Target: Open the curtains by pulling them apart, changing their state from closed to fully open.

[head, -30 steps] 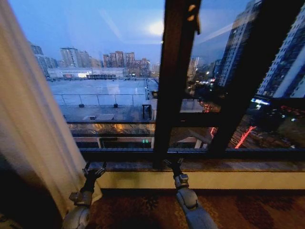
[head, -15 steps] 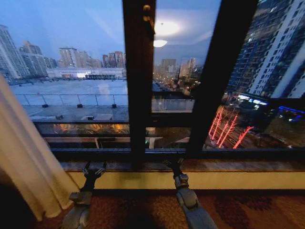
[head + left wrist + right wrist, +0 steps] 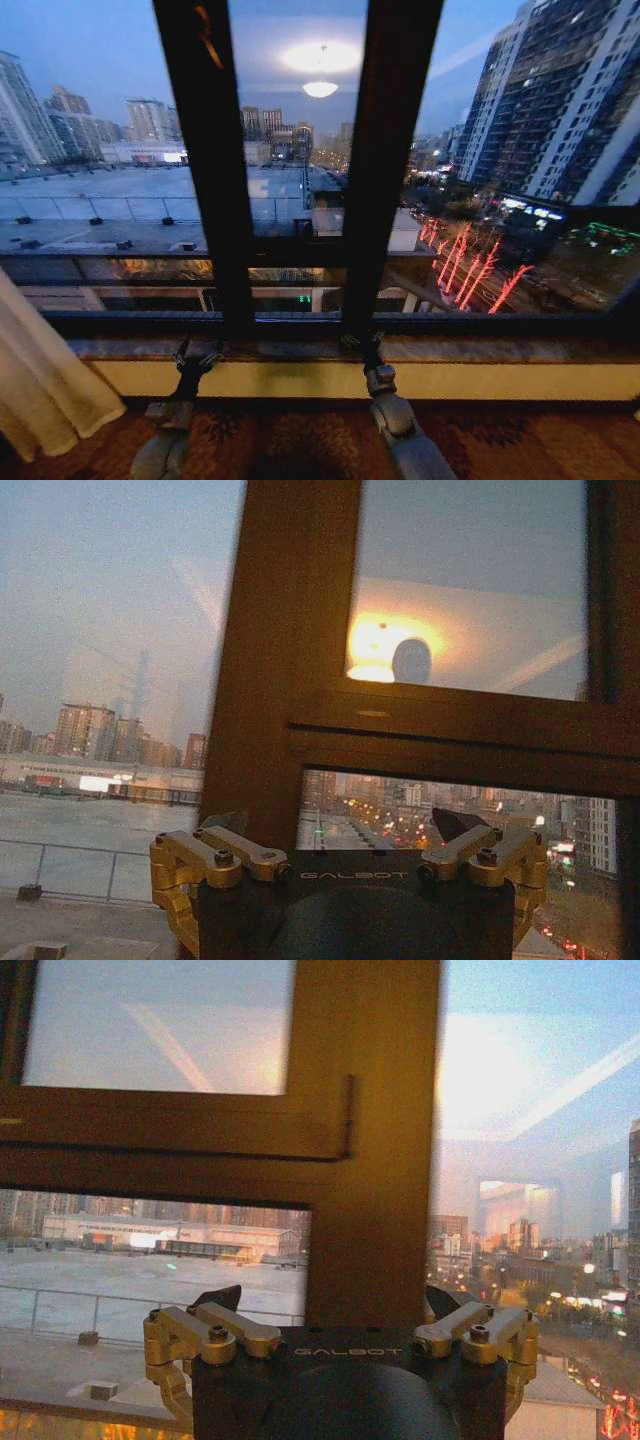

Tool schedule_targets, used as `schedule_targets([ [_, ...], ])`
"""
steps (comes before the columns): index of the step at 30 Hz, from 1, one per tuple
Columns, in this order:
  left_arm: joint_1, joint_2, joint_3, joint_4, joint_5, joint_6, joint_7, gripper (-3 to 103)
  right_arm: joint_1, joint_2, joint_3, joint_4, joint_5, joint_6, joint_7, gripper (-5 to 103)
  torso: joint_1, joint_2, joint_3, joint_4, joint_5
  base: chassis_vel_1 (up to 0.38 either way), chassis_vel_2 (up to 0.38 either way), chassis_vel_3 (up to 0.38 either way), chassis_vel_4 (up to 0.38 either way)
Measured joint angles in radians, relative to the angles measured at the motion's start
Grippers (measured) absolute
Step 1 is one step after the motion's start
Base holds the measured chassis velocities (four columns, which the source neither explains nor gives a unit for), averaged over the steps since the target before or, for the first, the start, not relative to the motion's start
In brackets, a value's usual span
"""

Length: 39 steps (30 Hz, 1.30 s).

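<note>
Two grippers hang low before the window frame, each with its jaws spread apart and holding nothing: the left gripper just below the sill and the right gripper beside it, both with the dark upright bars of the frame straight ahead of their fingertips. One sheer cream panel of the curtains is bunched well off to the outer side of the left gripper's jaws, its wavy hem resting near the patterned carpet, touching neither gripper
</note>
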Motion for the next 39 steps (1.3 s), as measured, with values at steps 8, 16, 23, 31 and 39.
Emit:
schedule_targets([
  [8, 0.0, 0.0, 0.0, 0.0, 0.0, 0.0, 0.001, 100, 0.0, 0.0, 0.001, 0.0, 0.0, 0.0, 0.0, 100, 0.0, 0.0, 0.0, -0.0004, 0.0006, -0.228, -0.256, 0.244, 0.254],
  [16, 0.0, 0.0, 0.0, 0.0, 0.0, 0.0, 0.0, 100, 0.0, 0.0, 0.0, 0.0, 0.0, 0.0, 0.0, 100, 0.0, 0.0, 0.0, 0.0004, -0.0009, -0.003, -0.019, 0.003, 0.009],
  [23, 0.0, 0.0, -0.001, 0.0, 0.0, 0.0, 0.0, 100, 0.0, 0.0, 0.0, 0.0, 0.0, 0.0, 0.0, 100, 0.0, 0.0, 0.0, 0.0, 0.0001, 0.049, -0.002, -0.036, -0.001],
  [31, 0.0, 0.0, 0.0, 0.0, 0.0, 0.0, 0.0, 100, 0.0, 0.0, 0.0, 0.0, 0.0, 0.0, 0.0, 100, 0.0, 0.0, 0.0, 0.0, 0.0002, 0.083, -0.157, -0.1, 0.164],
  [39, 0.0, 0.0, 0.0, 0.0, 0.0, 0.0, 0.0, 100, 0.0, 0.0, 0.0, 0.0, 0.0, 0.0, 0.0, 100, 0.0, 0.0, 0.0, -0.0001, 0.0003, 0.236, -0.277, -0.249, 0.276],
])
